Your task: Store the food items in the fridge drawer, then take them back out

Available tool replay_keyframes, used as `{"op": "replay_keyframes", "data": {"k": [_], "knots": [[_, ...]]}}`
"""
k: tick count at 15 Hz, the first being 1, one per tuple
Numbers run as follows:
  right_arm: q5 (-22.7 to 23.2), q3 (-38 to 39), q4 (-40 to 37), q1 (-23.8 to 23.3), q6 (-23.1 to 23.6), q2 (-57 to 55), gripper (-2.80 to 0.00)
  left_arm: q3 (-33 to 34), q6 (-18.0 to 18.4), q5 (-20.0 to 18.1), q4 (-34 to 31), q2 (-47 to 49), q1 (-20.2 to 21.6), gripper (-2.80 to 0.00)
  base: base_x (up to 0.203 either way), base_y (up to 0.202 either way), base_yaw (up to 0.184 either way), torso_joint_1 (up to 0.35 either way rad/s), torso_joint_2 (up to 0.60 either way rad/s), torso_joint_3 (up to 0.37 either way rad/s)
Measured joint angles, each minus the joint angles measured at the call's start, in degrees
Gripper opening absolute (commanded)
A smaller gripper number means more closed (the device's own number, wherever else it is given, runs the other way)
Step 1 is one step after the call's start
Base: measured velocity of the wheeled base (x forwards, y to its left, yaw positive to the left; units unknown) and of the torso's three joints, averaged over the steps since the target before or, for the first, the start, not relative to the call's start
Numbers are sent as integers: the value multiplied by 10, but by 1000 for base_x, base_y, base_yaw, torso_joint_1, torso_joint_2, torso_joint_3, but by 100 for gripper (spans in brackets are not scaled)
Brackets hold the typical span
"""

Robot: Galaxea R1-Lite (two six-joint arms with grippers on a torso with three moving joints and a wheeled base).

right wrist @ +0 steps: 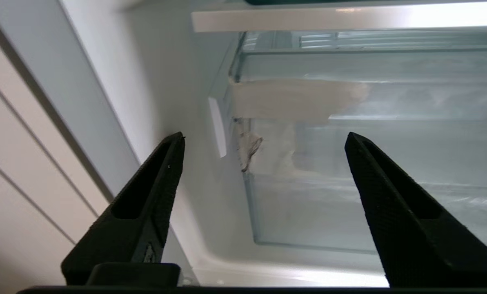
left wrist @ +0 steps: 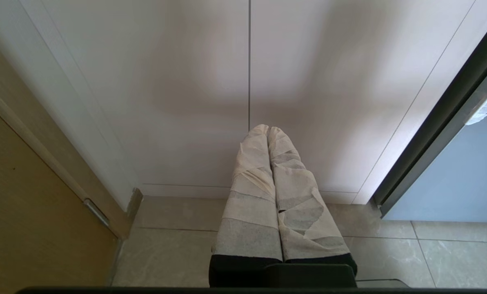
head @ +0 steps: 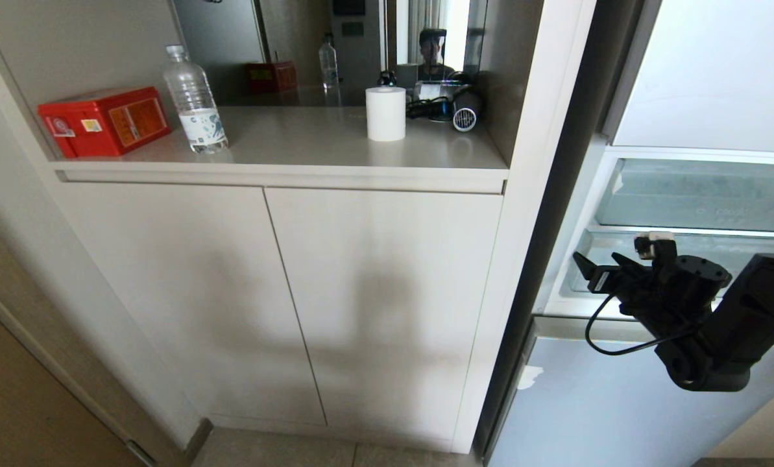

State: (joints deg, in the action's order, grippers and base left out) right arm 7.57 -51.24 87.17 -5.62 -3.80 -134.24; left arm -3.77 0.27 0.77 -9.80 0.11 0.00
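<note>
In the head view, the right gripper (head: 597,269) hung in front of the open fridge, its black fingers spread and pointing toward the fridge's left inner wall, just before the clear fridge drawer (head: 698,250). Nothing sat between the fingers. A second clear bin (head: 704,194) lay directly above the drawer. No food could be made out in either compartment from here. Left of the fridge stood a pale cabinet (head: 283,285), and on its counter were a red box (head: 104,121), a water bottle (head: 194,100) just beside the box, a white paper roll (head: 386,113) farther toward the fridge, and a hair dryer (head: 461,110) behind the roll.

In the left wrist view, the left gripper (left wrist: 267,132) pointed at the cabinet doors (left wrist: 186,102) low above the tiled floor (left wrist: 178,249), well away from the fridge. Its tape-wrapped fingers (left wrist: 251,179) pressed together, holding nothing.

In the right wrist view, the right gripper (right wrist: 263,141) stood wide apart and empty, its two black fingers (right wrist: 145,204) framing the fridge drawer (right wrist: 349,204), whose front corner bore a scuffed patch of torn tape (right wrist: 249,147). The upper bin (right wrist: 349,65) sat above the drawer under a white shelf edge (right wrist: 308,18). The drawer's visible part showed no fruit; whether any lay deeper could not be told.
</note>
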Motion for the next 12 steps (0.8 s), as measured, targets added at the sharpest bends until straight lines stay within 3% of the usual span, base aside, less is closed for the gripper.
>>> {"op": "replay_keyframes", "data": {"k": [12], "knots": [[-3,-50,0,0,1,-32,0,0,0,0,0,0,0,-280,0,0,0,0,0,0]]}}
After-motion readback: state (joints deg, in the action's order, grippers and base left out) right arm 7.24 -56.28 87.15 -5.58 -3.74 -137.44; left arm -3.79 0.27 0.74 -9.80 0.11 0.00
